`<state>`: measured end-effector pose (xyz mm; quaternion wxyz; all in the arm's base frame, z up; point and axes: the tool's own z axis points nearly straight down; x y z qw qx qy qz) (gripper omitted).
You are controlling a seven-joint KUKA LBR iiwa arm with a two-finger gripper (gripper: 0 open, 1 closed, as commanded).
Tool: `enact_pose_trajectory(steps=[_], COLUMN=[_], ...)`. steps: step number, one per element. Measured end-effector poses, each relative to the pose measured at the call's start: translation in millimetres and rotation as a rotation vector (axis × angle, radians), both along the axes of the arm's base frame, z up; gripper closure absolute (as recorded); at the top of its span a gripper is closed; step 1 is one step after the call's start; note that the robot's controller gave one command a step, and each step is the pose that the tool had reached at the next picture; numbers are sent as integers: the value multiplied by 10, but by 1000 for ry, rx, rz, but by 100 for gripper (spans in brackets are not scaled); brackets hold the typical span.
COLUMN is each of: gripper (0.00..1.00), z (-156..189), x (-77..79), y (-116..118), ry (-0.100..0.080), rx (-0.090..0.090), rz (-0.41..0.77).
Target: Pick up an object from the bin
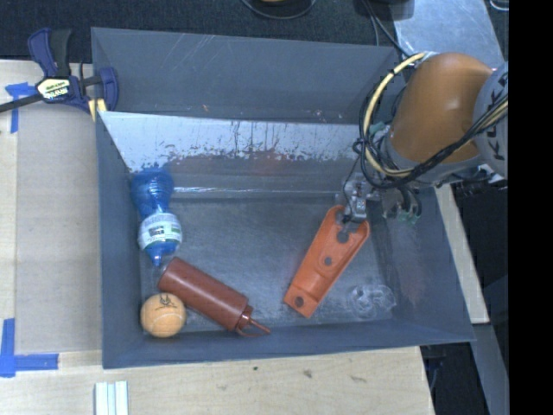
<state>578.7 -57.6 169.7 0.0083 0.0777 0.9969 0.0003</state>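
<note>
An orange flat plastic piece (324,264) with a hole at its lower end lies slanted in the right half of the bin. My gripper (355,207) is down at the upper end of this piece, touching or just above it. Whether the piece is held cannot be made out from this angle.
Along the left wall lies a blue plastic bottle (154,214) with a white label. A brown-red bottle (207,296) lies at the front left, with an orange ball (163,316) in the corner beside it. A small clear thing (371,299) sits right of the orange piece's lower end.
</note>
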Motion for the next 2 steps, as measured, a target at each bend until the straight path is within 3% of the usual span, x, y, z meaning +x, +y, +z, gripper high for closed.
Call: enact_pose_trajectory(steps=[1,2], gripper=[100,100], z=[0,1893], x=[0,207], y=[0,114], ry=[0,-6], rx=[0,1], rz=[0,-73])
